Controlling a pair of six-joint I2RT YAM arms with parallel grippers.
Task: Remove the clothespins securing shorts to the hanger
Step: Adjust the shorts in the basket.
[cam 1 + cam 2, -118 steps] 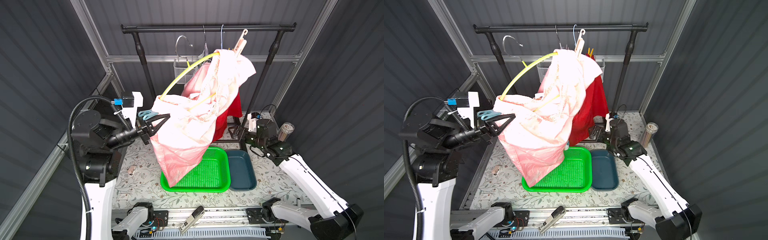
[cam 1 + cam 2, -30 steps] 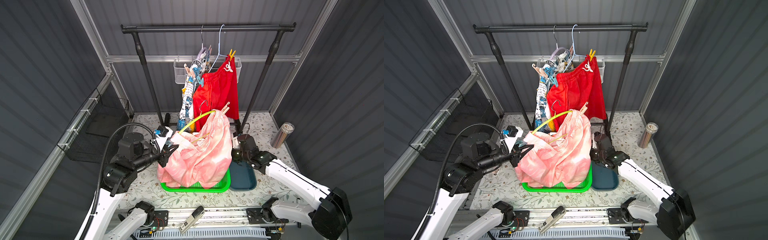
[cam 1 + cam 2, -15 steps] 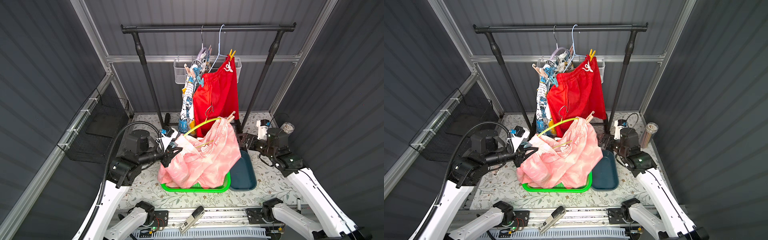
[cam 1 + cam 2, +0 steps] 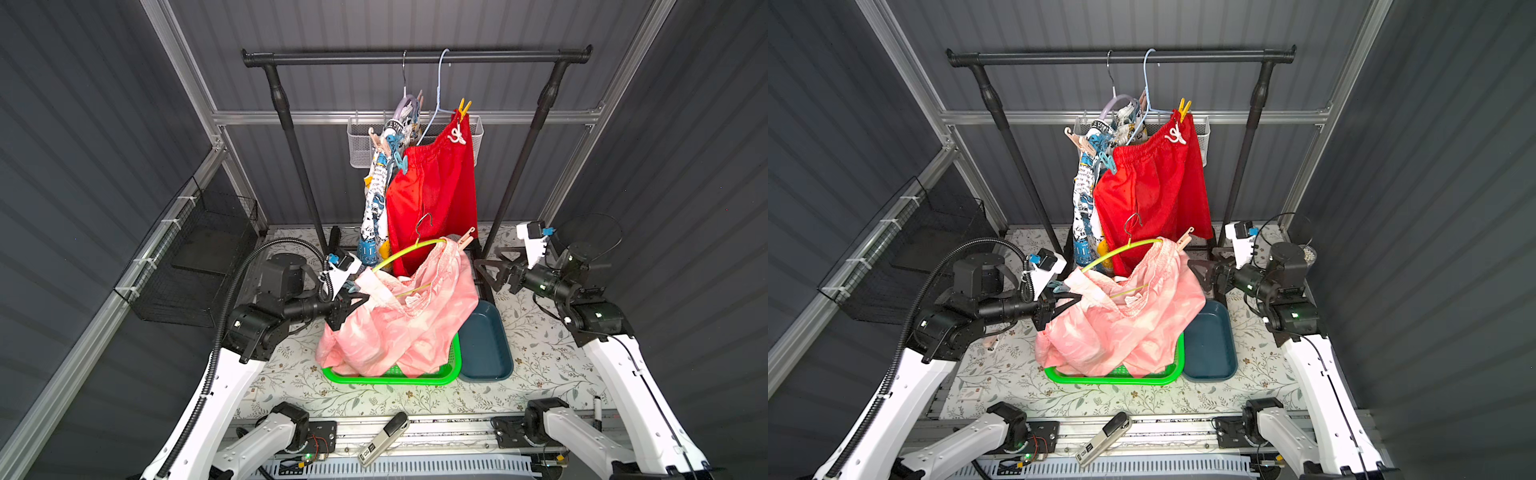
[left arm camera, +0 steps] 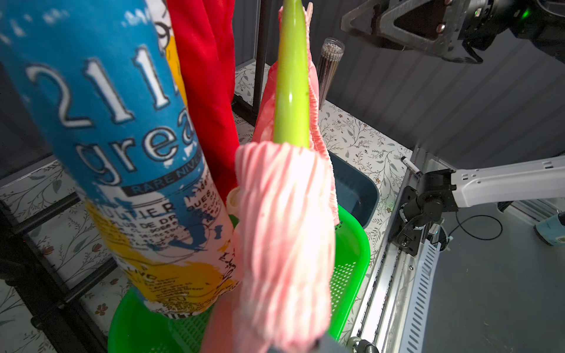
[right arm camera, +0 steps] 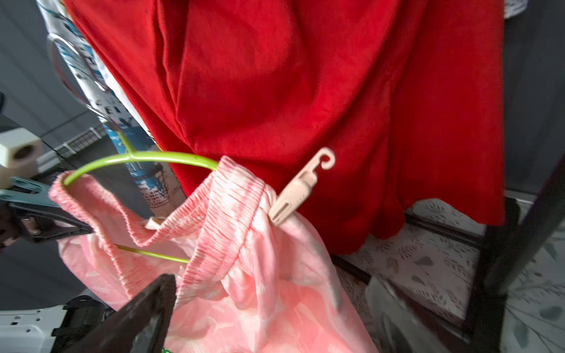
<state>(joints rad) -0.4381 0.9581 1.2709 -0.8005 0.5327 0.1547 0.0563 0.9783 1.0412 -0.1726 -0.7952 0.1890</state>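
Note:
In both top views the pale pink shorts (image 4: 407, 324) hang from a yellow-green hanger (image 4: 409, 248) over the green tray (image 4: 453, 368). My left gripper (image 4: 358, 300) is shut on the light blue clothespin (image 6: 29, 191) at the hanger's left end and holds that end up. A beige clothespin (image 6: 296, 191) pins the waistband at the right end. My right gripper (image 6: 269, 305) stands open just right of that pin, apart from it. On the rail hang the red shorts (image 4: 432, 195), with a yellow clothespin (image 4: 463, 107) and a blue one (image 4: 400, 162), and the newspaper-print shorts (image 4: 376, 187).
A dark blue tray (image 4: 486, 349) sits right of the green one. The black clothes rail (image 4: 415, 58) and its posts stand behind, with a wire basket (image 4: 357, 145) on the back wall. A black mesh basket (image 4: 199, 266) is on the left. A loose beige pin (image 4: 990, 343) lies on the table.
My right arm has moved a little to the right. The left gripper still holds its hanger end up.

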